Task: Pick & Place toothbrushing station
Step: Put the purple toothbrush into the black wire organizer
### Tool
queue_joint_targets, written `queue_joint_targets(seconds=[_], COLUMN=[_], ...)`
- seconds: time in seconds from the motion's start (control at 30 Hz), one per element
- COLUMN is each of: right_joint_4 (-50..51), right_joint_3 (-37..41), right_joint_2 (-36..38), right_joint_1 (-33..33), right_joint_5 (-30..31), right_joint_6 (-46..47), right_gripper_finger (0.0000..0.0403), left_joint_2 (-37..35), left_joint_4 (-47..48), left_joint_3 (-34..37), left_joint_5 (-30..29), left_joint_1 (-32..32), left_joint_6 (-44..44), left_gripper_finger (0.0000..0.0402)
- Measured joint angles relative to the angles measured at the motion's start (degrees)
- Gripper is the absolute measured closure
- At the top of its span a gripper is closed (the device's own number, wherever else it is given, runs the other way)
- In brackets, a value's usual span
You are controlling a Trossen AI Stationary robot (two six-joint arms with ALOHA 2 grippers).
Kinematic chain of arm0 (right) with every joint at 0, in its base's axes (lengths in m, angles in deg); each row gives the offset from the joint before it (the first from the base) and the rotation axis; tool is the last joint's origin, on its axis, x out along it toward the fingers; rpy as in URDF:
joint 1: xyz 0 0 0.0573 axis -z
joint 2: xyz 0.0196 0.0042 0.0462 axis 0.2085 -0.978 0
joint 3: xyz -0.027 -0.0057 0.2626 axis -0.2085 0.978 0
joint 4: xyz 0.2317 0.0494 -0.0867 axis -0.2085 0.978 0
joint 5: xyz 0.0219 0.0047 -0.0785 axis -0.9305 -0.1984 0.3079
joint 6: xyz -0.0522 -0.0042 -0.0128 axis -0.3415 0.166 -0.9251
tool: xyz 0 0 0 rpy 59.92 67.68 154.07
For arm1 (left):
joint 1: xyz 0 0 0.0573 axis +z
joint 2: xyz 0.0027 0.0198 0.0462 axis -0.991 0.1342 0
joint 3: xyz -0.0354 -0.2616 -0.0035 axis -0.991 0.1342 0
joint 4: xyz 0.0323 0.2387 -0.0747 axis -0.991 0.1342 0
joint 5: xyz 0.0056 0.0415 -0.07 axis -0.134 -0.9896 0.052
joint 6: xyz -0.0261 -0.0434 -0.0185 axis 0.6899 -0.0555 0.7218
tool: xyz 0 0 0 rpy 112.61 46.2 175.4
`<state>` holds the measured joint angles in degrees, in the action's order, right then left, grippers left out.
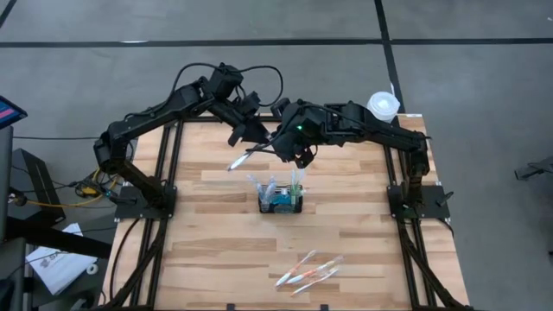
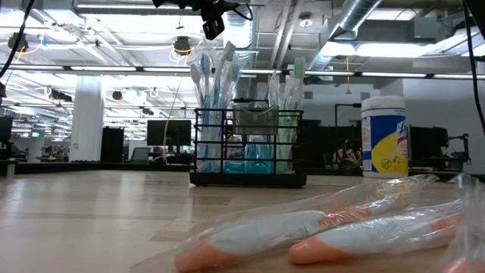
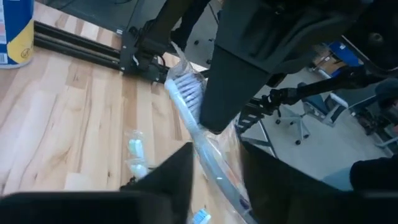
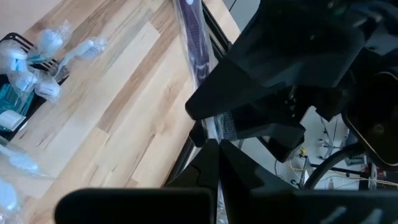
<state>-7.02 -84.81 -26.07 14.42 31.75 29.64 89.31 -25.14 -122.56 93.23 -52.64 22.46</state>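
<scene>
Handover above black wire-mesh caddy (image 1: 281,204): right claw (image 1: 278,143) pinched shut on plastic-wrapped white toothbrush (image 1: 244,158); left claw (image 1: 244,131) part-open around it — should close before right releases.

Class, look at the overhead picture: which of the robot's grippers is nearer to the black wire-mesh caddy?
Right. The right gripper hangs just beyond the caddy; the left gripper is farther off to its left, both at a wrapped toothbrush.

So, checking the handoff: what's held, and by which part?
A wrapped toothbrush: right gripper pinches its head end, left gripper closing around its middle.
</scene>
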Motion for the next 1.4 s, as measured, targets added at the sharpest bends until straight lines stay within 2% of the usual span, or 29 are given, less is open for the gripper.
queue_joint_targets(seconds=[0.17,0.2,0.37,0.5,0.6,0.77,0.93,1.0,1.07,1.13,1.3,1.4], right_joint_4=[-0.39,-0.51,-0.45,-0.66,-0.71,2.36,5.73,5.81,8.22,9.37,18.58,21.56], right_joint_3=[0.00,0.00,0.00,0.03,0.04,-0.08,0.08,0.05,0.04,-0.09,0.02,0.02], right_joint_2=[0.04,0.04,0.04,0.21,0.50,3.19,6.29,7.75,10.21,12.24,16.53,19.36], right_joint_1=[-0.17,-0.19,-0.15,-0.61,-0.96,-1.17,0.08,0.34,1.07,1.71,3.00,3.19], right_joint_5=[-0.02,0.00,0.28,5.15,7.96,13.20,17.32,19.75,20.54,21.28,20.70,20.78], right_joint_6=[0.00,0.00,0.36,4.26,5.06,9.26,17.13,20.97,25.44,31.32,44.78,49.61], right_gripper_finger=[0.0403,0.0403,0.0403,0.0400,0.0382,0.0320,0.0226,0.0189,0.0163,0.0149,0.0145,0.0149], left_joint_2=[0.04,0.04,0.04,0.04,0.04,0.03,0.02,-0.04,-0.63,-1.47,-4.22,-6.28], left_joint_4=[0.03,-0.01,-0.17,-0.68,-0.95,0.31,-0.02,-0.85,-1.98,-6.35,-21.85,-30.17], left_joint_3=[0.00,0.00,0.00,0.00,-0.07,-0.02,0.00,-0.01,0.07,0.07,0.07,1.08], left_joint_5=[-0.76,-1.13,-2.34,-2.03,-1.97,-0.88,-1.21,-4.71,-10.64,-15.82,-16.85,-19.72], left_joint_1=[0.02,0.02,0.02,0.05,0.07,0.22,1.68,2.05,1.98,1.46,1.38,0.30], left_joint_6=[-2.38,-2.54,-3.96,-3.90,-3.90,-4.10,-4.45,-4.90,-6.54,-8.13,-8.68,-8.55], left_gripper_finger=[0.0378,0.0387,0.0388,0.0393,0.0390,0.0392,0.0393,0.0394,0.0394,0.0394,0.0395,0.0395])
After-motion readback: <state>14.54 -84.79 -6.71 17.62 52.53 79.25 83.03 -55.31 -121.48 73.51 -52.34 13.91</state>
